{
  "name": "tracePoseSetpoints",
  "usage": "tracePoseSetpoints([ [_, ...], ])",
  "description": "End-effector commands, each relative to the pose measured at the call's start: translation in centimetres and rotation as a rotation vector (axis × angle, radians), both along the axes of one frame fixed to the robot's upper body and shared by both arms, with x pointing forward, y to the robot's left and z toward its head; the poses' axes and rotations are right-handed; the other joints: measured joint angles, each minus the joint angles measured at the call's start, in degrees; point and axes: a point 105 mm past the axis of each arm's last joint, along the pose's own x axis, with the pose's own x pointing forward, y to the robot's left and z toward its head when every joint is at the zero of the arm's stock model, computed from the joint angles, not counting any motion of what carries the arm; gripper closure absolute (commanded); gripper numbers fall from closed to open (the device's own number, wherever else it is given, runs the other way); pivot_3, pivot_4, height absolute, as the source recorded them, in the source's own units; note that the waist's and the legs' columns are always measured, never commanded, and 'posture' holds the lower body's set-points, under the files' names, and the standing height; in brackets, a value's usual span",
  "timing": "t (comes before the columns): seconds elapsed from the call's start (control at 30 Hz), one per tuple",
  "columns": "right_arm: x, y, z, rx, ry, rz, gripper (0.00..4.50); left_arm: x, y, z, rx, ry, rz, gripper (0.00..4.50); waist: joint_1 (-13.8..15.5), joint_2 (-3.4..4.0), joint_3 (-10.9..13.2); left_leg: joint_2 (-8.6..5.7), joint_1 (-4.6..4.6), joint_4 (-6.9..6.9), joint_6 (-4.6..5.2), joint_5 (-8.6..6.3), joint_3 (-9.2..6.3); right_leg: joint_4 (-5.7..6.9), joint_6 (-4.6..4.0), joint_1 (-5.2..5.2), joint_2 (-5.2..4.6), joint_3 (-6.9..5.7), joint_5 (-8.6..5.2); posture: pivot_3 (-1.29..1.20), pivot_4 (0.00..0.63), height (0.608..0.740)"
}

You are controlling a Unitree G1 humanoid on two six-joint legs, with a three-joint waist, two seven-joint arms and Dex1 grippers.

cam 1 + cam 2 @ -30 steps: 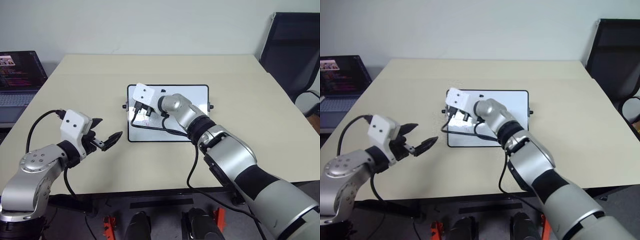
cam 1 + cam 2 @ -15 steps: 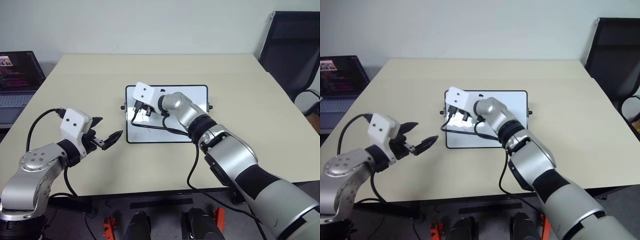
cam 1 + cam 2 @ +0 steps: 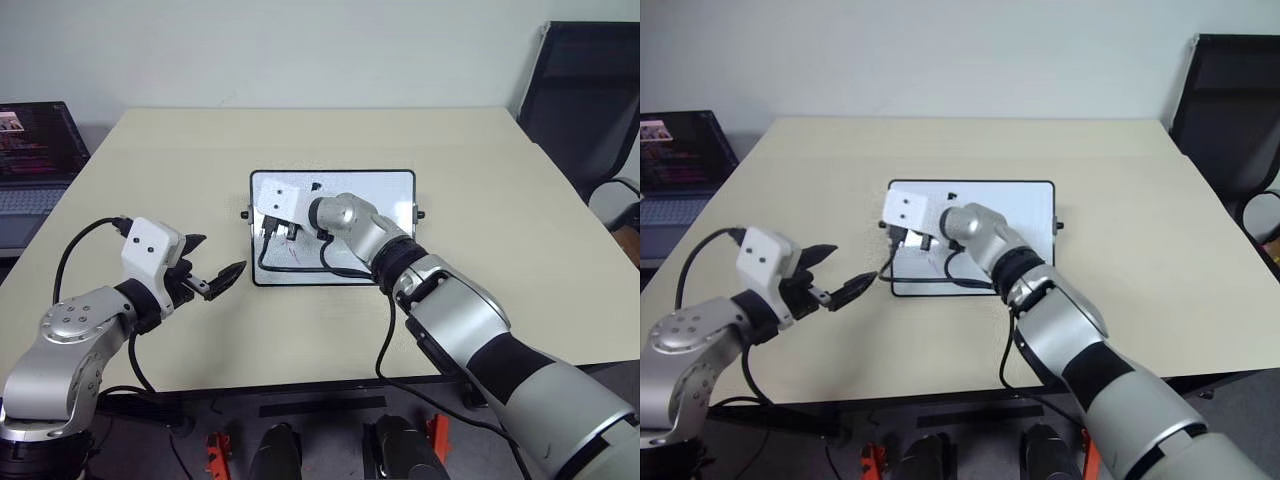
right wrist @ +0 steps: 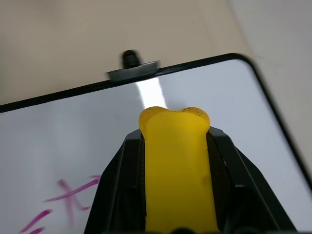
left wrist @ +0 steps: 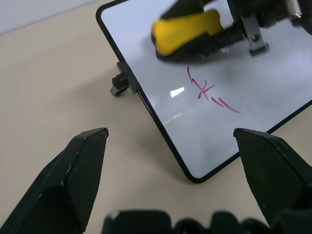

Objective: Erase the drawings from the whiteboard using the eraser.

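My right gripper [image 4: 175,195], clamped on the eraser [image 4: 178,165], wiped the whiteboard [image 3: 385,200]; a near-left scribble [image 5: 207,92] awaited, left gripper [image 3: 215,280] open.

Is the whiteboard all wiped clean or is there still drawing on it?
Not clean. A pink drawing is on the whiteboard, beside the yellow eraser that the right gripper holds.

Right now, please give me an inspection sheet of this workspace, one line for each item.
Surface: beige table, whiteboard lying flat on it.
Job's things: pink drawings remain near one short side; yellow eraser on the board.
Clutter: nothing seen.
Grippers: right gripper shut on the eraser; left gripper open, beside the board.
Cables: black cable looping across the board.
Surroundings: laptop at left, black chair at right.
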Motion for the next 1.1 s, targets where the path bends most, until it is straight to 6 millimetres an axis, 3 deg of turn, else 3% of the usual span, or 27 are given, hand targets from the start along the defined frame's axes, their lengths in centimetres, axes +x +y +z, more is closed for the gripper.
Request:
tracePoseSetpoints([
  [0.03, 0.7, -1.4, -0.5, -0.04, 0.019, -0.041, 3.25, -0.1, -0.4, 1.1, 0.015, -0.046, -0.016, 0.0, 0.0, 0.0, 0.0, 0.0, -0.02, 0.0, 0.0, 0.0, 0.01, -0.03, 0.0, 0.0, 0.0, 0.0, 0.0, 0.0, 0.15, 0.74],
  [0.13, -0.2, -1.9, -3.9, -0.16, 0.158, 0.015, 3.25, -0.1, -0.4, 1.0, 0.014, -0.046, -0.016, 0.0, -0.1, -0.01, 0.0, 0.01, -0.01, -0.06, 0.0, 0.0, 0.05, -0.1, 0.0, 0.03, 0.01, 0.01, -0.02, 0.0, 0.15, 0.74],
  [0.23, -0.7, -2.3, -5.3, -0.224, 0.208, 0.046, 3.25, -0.1, -0.4, 1.0, 0.013, -0.046, -0.017, 0.0, 0.0, -0.01, 0.0, 0.02, 0.0, -0.12, 0.0, 0.0, 0.06, -0.1, 0.02, 0.1, 0.02, 0.0, -0.05, 0.0, 0.15, 0.74],
  [0.33, -0.6, -2.4, -5.1, -0.22, 0.189, 0.042, 3.25, -0.1, -0.5, 1.0, 0.013, -0.046, -0.019, 0.0, 0.0, -0.03, 0.0, 0.02, 0.1, -0.11, 0.0, 0.0, 0.05, -0.08, 0.02, 0.1, 0.02, 0.01, -0.05, 0.0, 0.15, 0.74],
  [0.4, 0.8, -2.7, -2.6, -0.142, 0.082, -0.037, 3.25, -0.1, -0.5, 1.0, 0.013, -0.045, -0.021, 0.0, 0.0, -0.01, 0.0, 0.01, 0.11, -0.1, -0.01, -0.01, 0.05, -0.08, 0.02, 0.1, 0.01, 0.02, -0.05, 0.0, 0.15, 0.74],
  [0.47, 1.3, -3.1, -1.5, -0.111, 0.035, -0.076, 3.25, -0.1, -0.5, 1.0, 0.013, -0.044, -0.022, 0.0, 0.1, 0.01, 0.0, 0.0, 0.1, -0.1, -0.02, -0.01, 0.03, -0.09, 0.0, 0.09, -0.04, 0.0, -0.04, 0.0, 0.15, 0.74],
  [0.57, 1.5, -3.9, -2.0, -0.15, 0.054, -0.083, 3.25, -0.1, -0.5, 1.0, 0.014, -0.044, -0.022, 0.0, 0.2, 0.03, 0.0, -0.03, 0.07, -0.1, -0.29, -0.18, 0.0, -0.13, -0.03, 0.07, -0.11, -0.03, -0.02, 0.0, 0.15, 0.74],
  [0.83, 0.8, -5.8, -5.8, -0.314, 0.184, -0.035, 3.25, 0.0, -0.5, 1.0, 0.012, -0.045, -0.024, 0.0, 0.2, -0.08, 0.0, -0.11, 0.09, -0.09, -0.02, -0.01, 0.09, -0.18, -0.02, 0.14, -0.23, -0.04, -0.02, 0.0, 0.15, 0.74],
  [1.1, 1.5, -6.5, -4.5, -0.271, 0.148, -0.064, 3.25, 0.1, -0.4, 1.1, 0.013, -0.046, -0.024, 0.0, 0.3, -0.09, -0.1, -0.11, 0.1, -0.09, -0.02, -0.01, 0.09, -0.16, -0.02, 0.14, -0.24, -0.05, -0.02, 0.0, 0.15, 0.74],
])
